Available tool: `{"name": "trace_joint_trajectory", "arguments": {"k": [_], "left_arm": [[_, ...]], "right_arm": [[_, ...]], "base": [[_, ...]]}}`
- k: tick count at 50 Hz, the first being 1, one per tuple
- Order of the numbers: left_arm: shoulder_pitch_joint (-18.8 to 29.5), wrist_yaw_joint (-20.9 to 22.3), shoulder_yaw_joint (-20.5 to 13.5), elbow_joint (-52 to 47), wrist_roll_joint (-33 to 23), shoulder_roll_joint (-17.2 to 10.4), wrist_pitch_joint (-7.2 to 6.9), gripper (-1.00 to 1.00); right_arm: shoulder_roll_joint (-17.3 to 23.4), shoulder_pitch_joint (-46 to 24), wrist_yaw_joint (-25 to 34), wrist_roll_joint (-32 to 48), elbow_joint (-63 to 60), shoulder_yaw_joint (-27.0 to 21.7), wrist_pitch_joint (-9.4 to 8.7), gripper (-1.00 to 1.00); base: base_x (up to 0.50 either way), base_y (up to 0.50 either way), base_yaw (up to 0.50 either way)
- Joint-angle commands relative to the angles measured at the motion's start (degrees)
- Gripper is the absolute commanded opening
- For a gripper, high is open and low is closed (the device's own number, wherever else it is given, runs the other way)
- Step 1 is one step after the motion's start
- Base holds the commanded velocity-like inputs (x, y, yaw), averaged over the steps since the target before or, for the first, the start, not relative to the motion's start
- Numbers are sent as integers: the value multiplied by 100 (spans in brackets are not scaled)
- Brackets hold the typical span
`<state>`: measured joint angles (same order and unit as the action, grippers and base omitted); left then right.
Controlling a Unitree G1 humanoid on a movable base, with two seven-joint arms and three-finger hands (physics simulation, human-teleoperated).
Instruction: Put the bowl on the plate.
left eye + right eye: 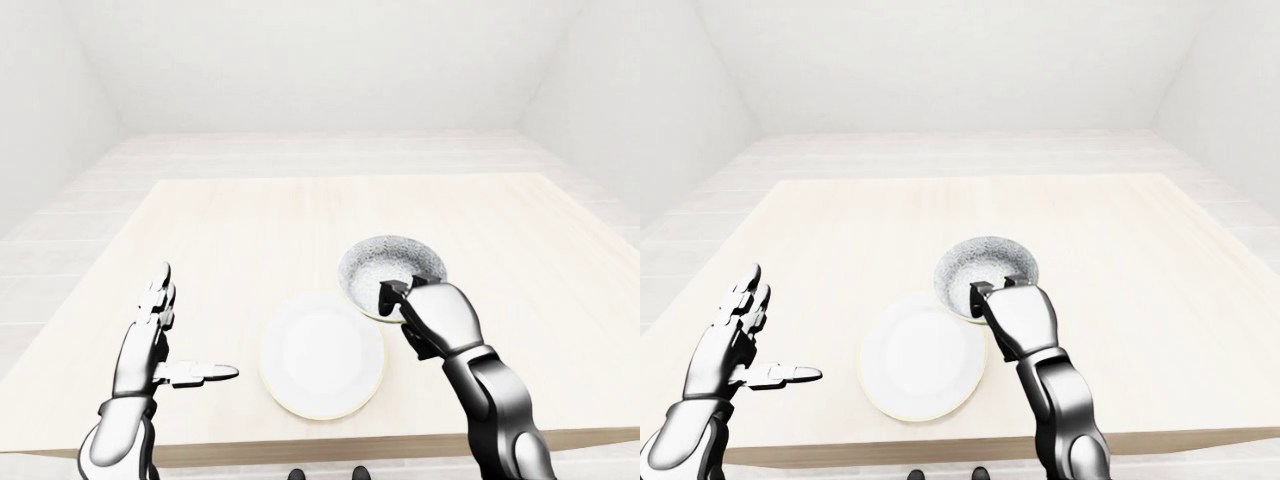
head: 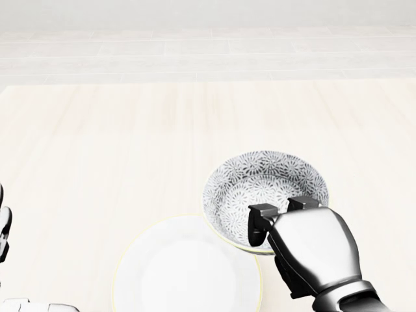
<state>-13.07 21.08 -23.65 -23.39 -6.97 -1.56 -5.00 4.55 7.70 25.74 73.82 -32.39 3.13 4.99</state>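
Note:
A patterned grey-and-white bowl hangs just above the table, its left edge overlapping the right rim of a plain white plate. My right hand is shut on the bowl's near rim, fingers hooked over the edge. My left hand stands open to the left of the plate, fingers spread, holding nothing. In the head view only the left hand's edge shows at the far left.
The light wooden table stretches away toward the top of the views. Its near edge runs just below the plate. White floor and walls surround it.

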Motion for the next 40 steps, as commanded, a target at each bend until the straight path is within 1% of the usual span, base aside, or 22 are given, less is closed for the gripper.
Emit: {"name": "trace_joint_trajectory", "arguments": {"k": [1, 13, 18, 23, 30, 40], "left_arm": [[-7, 10, -39, 28, 10, -8, 0, 100], [-10, 18, -45, 42, 11, -7, 0, 100], [-37, 17, -37, 47, -5, 19, 0, 100], [-41, 16, -25, 48, -20, 26, 0, 100], [-32, -4, -1, 87, -30, 31, 0, 100], [-57, -10, 2, 153, -9, 36, 0, 100]], "right_arm": [[-29, 8, -329, 218, -54, 472, 1, -67], [-11, 329, -559, 363, -74, 816, 1, -67], [2, 504, -845, 483, 70, 985, 1, -67], [19, 571, -860, 462, 20, 1081, 1, -68], [103, 760, -1112, 569, 65, 1275, 1, -67], [141, 721, -1201, 644, 189, 1509, 1, -67]], "base": [[0, 0, 0], [0, 0, 0], [0, 0, 0], [0, 0, 0], [0, 0, 0], [0, 0, 0]]}}
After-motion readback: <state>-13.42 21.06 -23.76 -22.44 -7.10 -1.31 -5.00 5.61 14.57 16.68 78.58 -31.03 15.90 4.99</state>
